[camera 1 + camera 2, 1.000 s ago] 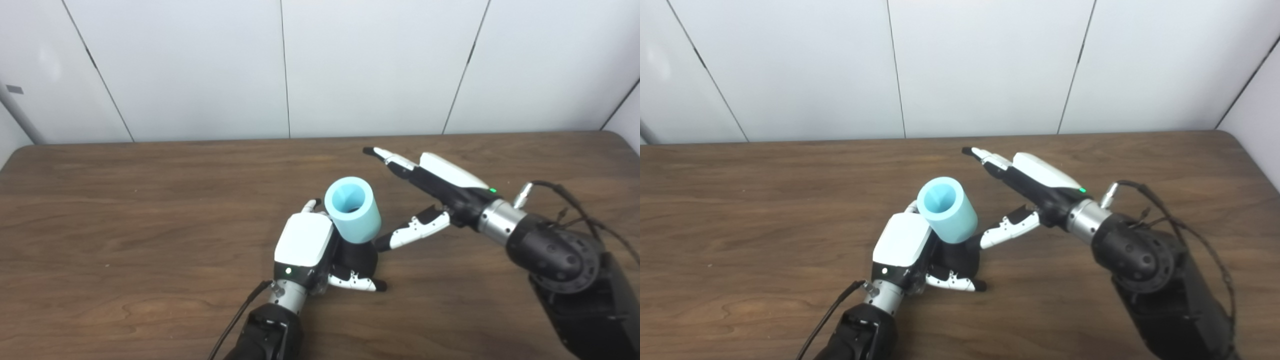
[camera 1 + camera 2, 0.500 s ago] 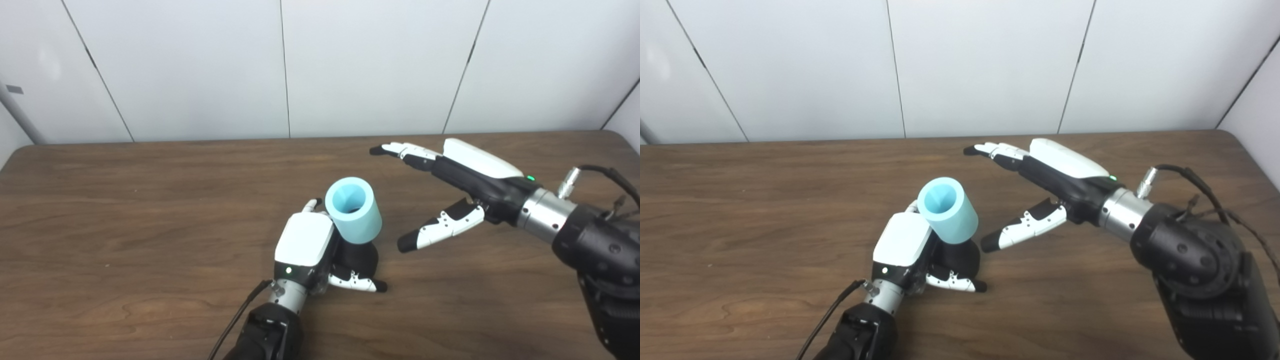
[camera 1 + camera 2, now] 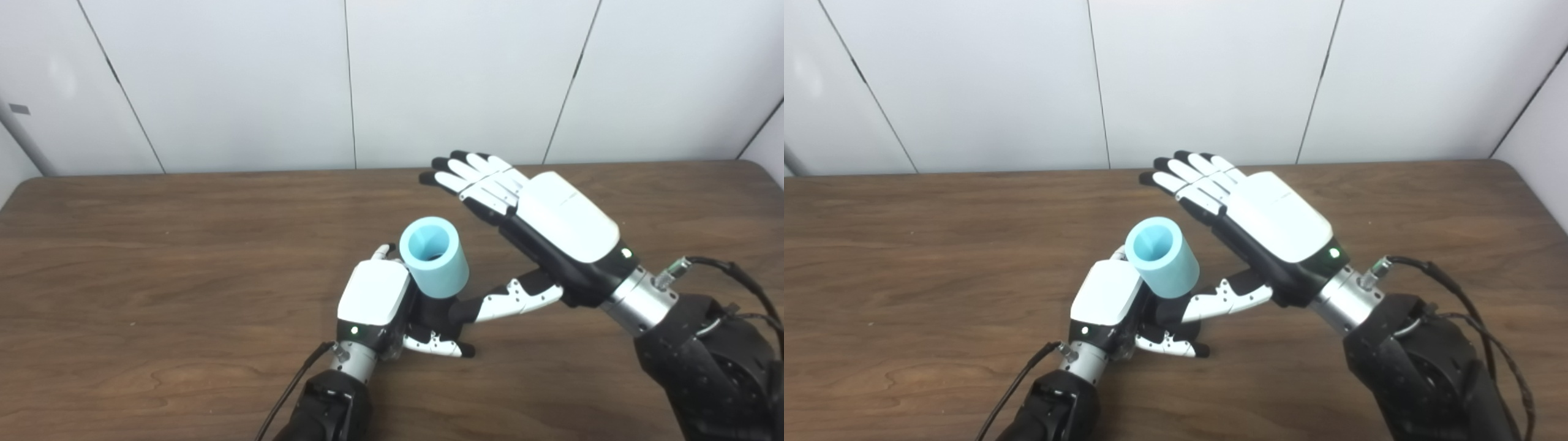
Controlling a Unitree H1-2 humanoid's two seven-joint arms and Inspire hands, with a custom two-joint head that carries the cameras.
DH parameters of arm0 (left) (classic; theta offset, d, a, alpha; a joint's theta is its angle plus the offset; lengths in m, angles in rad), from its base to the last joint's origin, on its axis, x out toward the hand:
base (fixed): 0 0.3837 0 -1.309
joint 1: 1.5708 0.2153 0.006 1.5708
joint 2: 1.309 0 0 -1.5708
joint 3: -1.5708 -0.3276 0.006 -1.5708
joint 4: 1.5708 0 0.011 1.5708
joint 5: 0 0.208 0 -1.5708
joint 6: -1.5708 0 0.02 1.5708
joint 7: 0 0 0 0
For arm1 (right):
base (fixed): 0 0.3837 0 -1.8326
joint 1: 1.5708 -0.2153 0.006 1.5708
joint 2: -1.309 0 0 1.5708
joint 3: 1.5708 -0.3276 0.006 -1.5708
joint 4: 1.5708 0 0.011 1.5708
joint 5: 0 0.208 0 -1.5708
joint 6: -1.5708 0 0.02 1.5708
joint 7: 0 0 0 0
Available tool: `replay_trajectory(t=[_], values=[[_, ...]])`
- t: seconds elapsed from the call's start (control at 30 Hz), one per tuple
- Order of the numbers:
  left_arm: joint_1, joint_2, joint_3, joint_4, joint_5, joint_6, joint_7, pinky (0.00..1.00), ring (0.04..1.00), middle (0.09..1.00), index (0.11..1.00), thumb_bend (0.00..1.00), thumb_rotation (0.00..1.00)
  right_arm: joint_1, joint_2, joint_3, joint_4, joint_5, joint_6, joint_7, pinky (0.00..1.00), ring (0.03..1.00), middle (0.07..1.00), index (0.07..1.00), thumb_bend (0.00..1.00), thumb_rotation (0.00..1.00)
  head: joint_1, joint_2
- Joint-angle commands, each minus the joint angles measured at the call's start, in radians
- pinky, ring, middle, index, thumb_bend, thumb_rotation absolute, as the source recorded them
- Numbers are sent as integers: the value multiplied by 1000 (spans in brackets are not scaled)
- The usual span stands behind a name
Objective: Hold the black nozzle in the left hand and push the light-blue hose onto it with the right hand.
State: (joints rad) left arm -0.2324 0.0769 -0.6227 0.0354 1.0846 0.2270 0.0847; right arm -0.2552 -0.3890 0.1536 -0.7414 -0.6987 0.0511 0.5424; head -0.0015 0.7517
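Fingers of my left robot hand [image 3: 375, 300] are wrapping around the black nozzle [image 3: 436, 313], clamping it low over the table [image 3: 153, 257] so it is tilting up and slightly to the left, away from the other arm. Light-blue hose [image 3: 433, 257] is sitting on the nozzle's upper end with its open mouth facing up toward my cameras; how deep it is seated I cannot tell. My right robot hand [image 3: 554, 226] is hovering just right of the hose, holding nothing, its fingers [image 3: 474, 177] spreading flat above and beyond the hose, palm facing down. Its thumb [image 3: 511, 300] is reaching in beside the nozzle, under the hose; whether it is touching I cannot tell.
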Motion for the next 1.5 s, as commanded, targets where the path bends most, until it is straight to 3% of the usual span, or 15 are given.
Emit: replay_trajectory(t=[0.0,0.1,0.23,0.73,1.1,1.47], values=[[24,7,-15,28,6,4,-57,908,624,515,471,523,0,-21,-3,-2,-35,-17,-39,-15,970,981,978,940,646,1000,0,2],[20,10,-19,36,14,-6,-44,887,624,518,468,522,0,-22,5,12,-44,-34,-62,-5,977,982,980,938,647,1000,2,2],[9,17,-35,35,53,12,-79,877,645,546,457,517,0,-31,12,26,-54,-47,-78,10,984,968,960,926,635,1000,3,3],[12,9,-36,26,67,21,-97,889,640,545,441,516,0,-36,8,32,-79,-75,-58,179,987,973,931,901,648,1000,4,5],[29,2,-12,24,16,-9,-65,895,636,538,459,518,0,-24,0,9,-25,-90,-69,185,973,980,923,885,650,1000,7,8],[30,-8,-8,28,15,6,-66,908,631,517,472,522,0,11,-18,-10,0,-94,-83,172,1000,994,928,880,631,1000,9,10]])
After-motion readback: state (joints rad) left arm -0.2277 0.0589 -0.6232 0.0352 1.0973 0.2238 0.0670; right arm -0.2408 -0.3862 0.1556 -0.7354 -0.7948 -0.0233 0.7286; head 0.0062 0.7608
